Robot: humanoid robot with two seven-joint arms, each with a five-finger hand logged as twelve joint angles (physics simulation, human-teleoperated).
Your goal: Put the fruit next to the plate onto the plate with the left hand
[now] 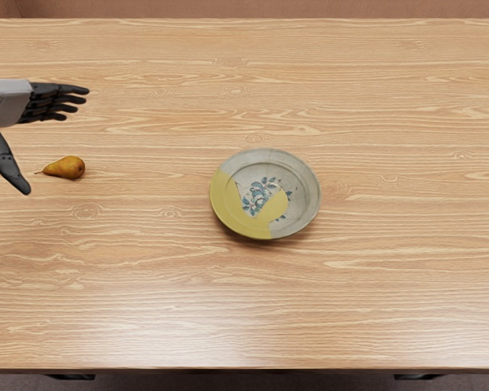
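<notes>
Table (391,309): pale wood, fills nearly the whole view and bears everything else.
Plate (312,191): round and shallow, grey with a yellow patch and a blue flower motif. It sits near the table's middle with nothing on it.
Left hand (34,102): comes in at the upper left edge and holds nothing. The fingers (65,98) are stretched out and point right, and the thumb (8,167) hangs down towards the fruit. It is wide open, above and just left of the pear, and looks clear of it.
Pear (65,168): small and yellow-brown, lying on its side well to the left of the plate, stem end pointing left near the thumb tip.
Handling: probably light and firm, with smooth skin. Its rounded, tapering body could roll or slip out of a loose pinch, and hard squeezing might bruise it.
Where to hold: best around the fat end, fingers on the far side and thumb on the near side. The narrow neck and stem give poor purchase.
Task state: the pear is not yet grasped, and it needs carrying right to the plate.
</notes>
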